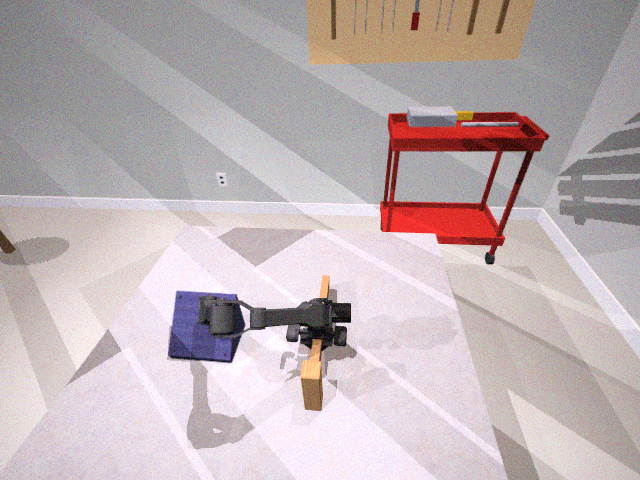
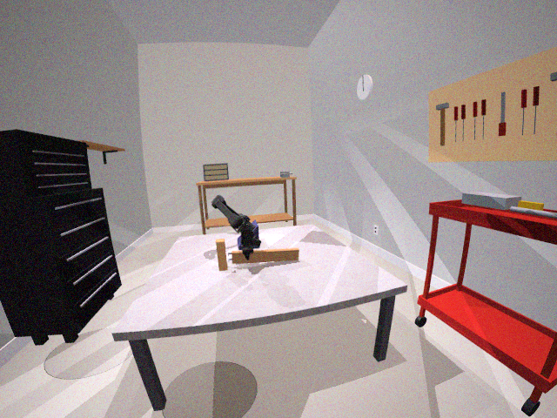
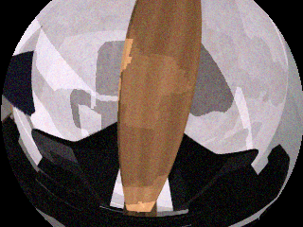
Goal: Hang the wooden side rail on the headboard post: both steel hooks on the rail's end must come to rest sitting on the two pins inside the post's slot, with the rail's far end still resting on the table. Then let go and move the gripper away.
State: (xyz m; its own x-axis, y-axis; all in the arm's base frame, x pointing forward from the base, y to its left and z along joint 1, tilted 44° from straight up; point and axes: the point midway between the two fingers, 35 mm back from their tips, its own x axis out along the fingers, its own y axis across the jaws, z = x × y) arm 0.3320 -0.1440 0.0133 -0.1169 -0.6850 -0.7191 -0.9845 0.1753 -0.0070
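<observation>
The wooden side rail point(image 1: 315, 353) point(image 2: 276, 255) point(image 3: 158, 71) stands on its long narrow edge, close to level. My gripper point(image 1: 316, 336) point(image 2: 246, 254) is shut on the rail, nearer its hooked end than its far end. The headboard post point(image 1: 312, 387) point(image 2: 221, 255) stands upright on the table just beyond that end. In the exterior view a small gap shows between rail and post, with the grey steel hooks point(image 2: 230, 257) in it, apart from the post. The slot and its pins are hidden. Whether the rail's underside touches the table is hard to tell.
The blue base plate point(image 1: 199, 330) of the arm is on the table point(image 1: 403, 413) point(image 2: 270, 297), to the left in the top view. The red cart point(image 1: 465, 144) point(image 2: 490, 314) and the black drawer cabinet point(image 2: 49, 233) stand away from the table. Shadows and light bands cross the tabletop.
</observation>
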